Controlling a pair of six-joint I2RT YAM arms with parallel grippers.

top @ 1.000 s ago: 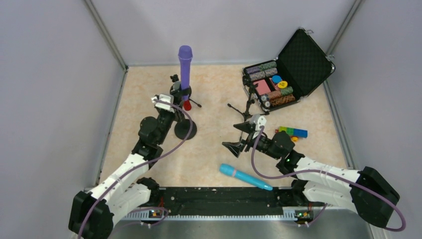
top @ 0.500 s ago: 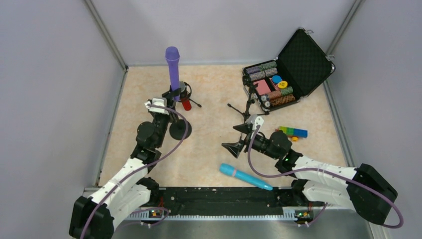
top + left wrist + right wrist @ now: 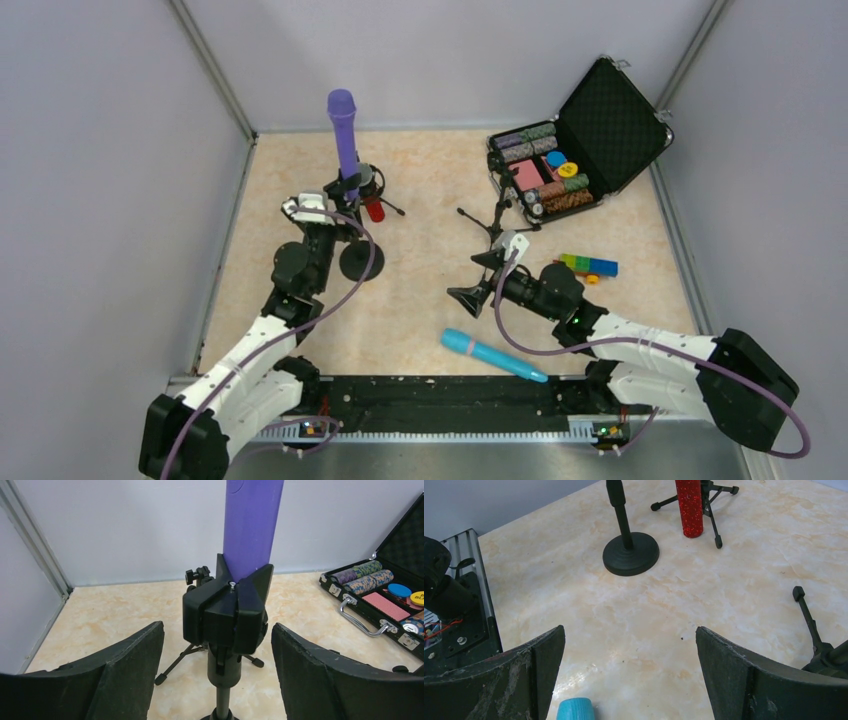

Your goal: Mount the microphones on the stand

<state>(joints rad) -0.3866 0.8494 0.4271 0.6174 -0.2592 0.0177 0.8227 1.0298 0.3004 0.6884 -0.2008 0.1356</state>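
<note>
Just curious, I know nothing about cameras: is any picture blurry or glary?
Top view: even light, faint shadows, sharp. Left wrist view: the claw fingers loom dark, the purple microphone runs off the top edge. Right wrist view: crisp, no glare; the blue microphone is cut by the bottom edge.

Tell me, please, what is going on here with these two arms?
The purple microphone stands upright in the clip of the round-base stand; the left gripper is open, its fingers either side of the clip. The blue microphone lies loose on the table near the open right gripper, not yet attached.
</note>
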